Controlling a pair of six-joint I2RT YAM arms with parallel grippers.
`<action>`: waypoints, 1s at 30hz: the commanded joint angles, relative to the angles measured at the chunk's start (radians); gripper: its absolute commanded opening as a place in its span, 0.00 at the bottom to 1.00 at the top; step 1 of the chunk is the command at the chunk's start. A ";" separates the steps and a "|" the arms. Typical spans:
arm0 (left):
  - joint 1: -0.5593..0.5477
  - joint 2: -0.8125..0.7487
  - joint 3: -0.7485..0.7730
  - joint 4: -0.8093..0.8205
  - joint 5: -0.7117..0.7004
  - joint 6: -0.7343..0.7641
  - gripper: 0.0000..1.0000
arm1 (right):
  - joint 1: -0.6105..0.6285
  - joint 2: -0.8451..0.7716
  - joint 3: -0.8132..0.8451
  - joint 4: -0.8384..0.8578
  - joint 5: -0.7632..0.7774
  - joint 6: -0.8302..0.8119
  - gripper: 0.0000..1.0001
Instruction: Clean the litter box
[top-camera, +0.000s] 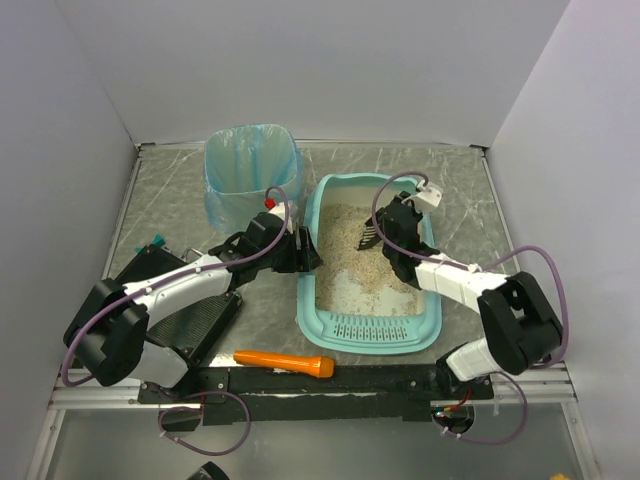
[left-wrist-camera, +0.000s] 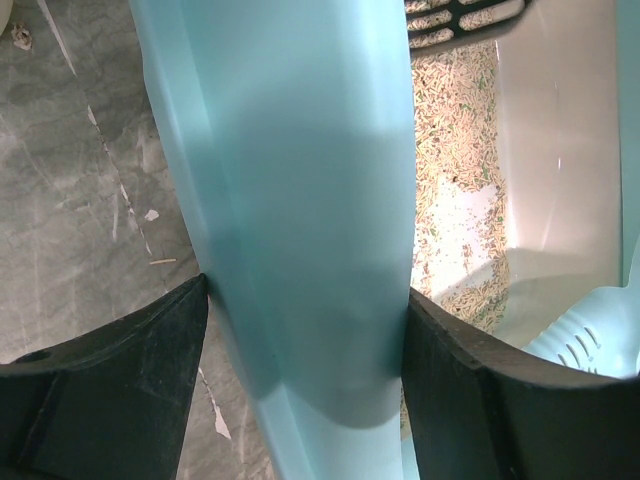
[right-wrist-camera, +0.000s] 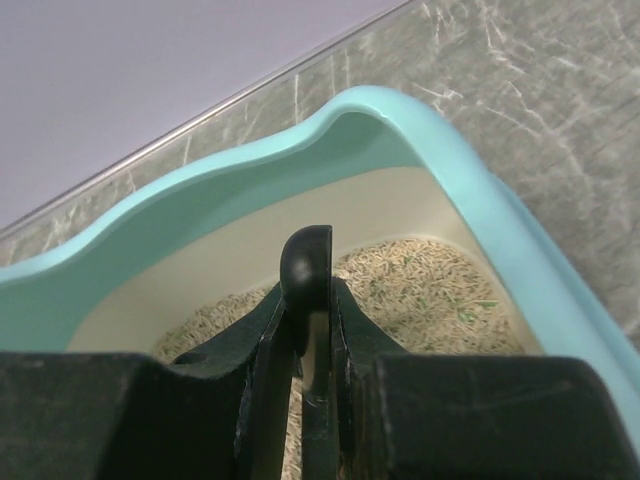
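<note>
Black fingers (left-wrist-camera: 130, 380) of the left gripper (left-wrist-camera: 305, 295) are pinching the left long wall of the litter box (left-wrist-camera: 300, 150). One finger is outside on the bench side and one inside over the litter (left-wrist-camera: 455, 130), both touching the plastic. Right gripper (right-wrist-camera: 308, 335) is squeezing the thin black handle of the scoop (right-wrist-camera: 305, 262), jaws nearly together, handle end sticking up past the fingertips. Scoop head is hanging over the litter in the far half of the box; can't tell if it's touching. Litter box is sitting on the bench (top-camera: 470, 200) right of centre, slotted lip facing the near edge. Blue-bagged bin (top-camera: 250, 170) is standing far-left, just beside the box's far-left corner. Orange tool (top-camera: 285, 362) is lying along the near edge, just off the lip. Flat black case (top-camera: 195, 325) is lying towards the near-left corner, partly under the left arm.
</note>
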 joint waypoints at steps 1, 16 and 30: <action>-0.016 -0.013 0.029 0.038 0.030 -0.002 0.74 | 0.032 0.092 0.045 -0.001 -0.006 0.086 0.00; -0.016 0.033 0.056 0.021 0.043 -0.002 0.67 | 0.134 0.287 0.007 0.169 -0.051 0.429 0.00; -0.016 0.068 0.128 -0.014 0.050 0.008 0.30 | 0.119 0.405 -0.116 0.623 -0.161 0.520 0.00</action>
